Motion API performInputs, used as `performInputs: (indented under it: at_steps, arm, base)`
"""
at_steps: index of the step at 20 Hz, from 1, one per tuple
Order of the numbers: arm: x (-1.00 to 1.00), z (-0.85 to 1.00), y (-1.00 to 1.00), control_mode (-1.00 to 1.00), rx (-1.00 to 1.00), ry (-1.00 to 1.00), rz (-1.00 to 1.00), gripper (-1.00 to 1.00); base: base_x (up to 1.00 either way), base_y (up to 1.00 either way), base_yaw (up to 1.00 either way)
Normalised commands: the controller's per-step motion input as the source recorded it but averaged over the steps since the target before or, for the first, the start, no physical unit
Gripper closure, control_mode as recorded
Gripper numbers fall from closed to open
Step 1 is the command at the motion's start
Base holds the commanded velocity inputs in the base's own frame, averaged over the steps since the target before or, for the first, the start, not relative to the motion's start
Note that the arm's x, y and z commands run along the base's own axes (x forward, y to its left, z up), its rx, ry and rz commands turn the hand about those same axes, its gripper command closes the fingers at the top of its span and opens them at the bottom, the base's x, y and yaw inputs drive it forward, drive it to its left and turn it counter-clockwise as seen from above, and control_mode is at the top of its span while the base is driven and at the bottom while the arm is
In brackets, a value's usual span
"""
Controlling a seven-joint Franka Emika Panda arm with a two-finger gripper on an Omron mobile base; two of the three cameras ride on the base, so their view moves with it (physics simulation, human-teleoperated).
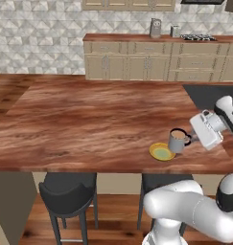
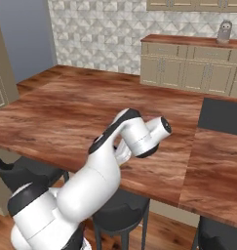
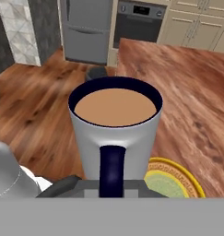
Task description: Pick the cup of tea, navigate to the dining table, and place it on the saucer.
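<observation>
The cup of tea [image 1: 177, 140] is a grey mug with a dark handle, full of light brown liquid. It stands upright over the near right part of the reddish-brown dining table [image 1: 89, 124]. My gripper [image 1: 190, 139] is shut on its handle from the right. The yellow saucer [image 1: 161, 152] lies on the table just left of the cup's base and nearer the front, its rim next to the cup. In the hand view the cup [image 3: 114, 124] is close in front with its handle toward me. The saucer [image 3: 174, 181] peeks out beside its base. I cannot tell whether the cup touches the table.
Two dark stools [image 1: 69, 191] stand under the table's near edge. A beige cabinet counter [image 1: 156, 60] runs along the back wall, with a dark panel [image 1: 209, 94] at the table's far right. My own arm [image 2: 110, 156] blocks the middle of the right base view.
</observation>
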Motion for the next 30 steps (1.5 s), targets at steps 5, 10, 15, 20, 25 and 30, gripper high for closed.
performInputs:
  at_steps: [5,10,15,20,25,30]
  arm:
    - [0.37,-0.29,0.0,-1.0,0.0,0.01,0.03,1.0]
    - [0.39,-0.27,0.0,-1.0,0.0,0.02,0.03,1.0]
    - [0.33,-0.27,0.0,-1.0,0.0,0.01,0.02,1.0]
    - [0.28,-0.23,0.0,-1.0,0.0,0.0,0.03,1.0]
    - [0.28,-0.22,0.0,-1.0,0.0,0.0,0.03,1.0]
    - [0.25,-0.21,0.0,-1.0,0.0,0.0,0.03,1.0]
  base:
    - [0.0,0.0,0.0]
    - [0.0,0.0,0.0]
    - [0.0,0.0,0.0]
    - [0.0,0.0,0.0]
    - [0.0,0.0,0.0]
    - [0.0,0.0,0.0]
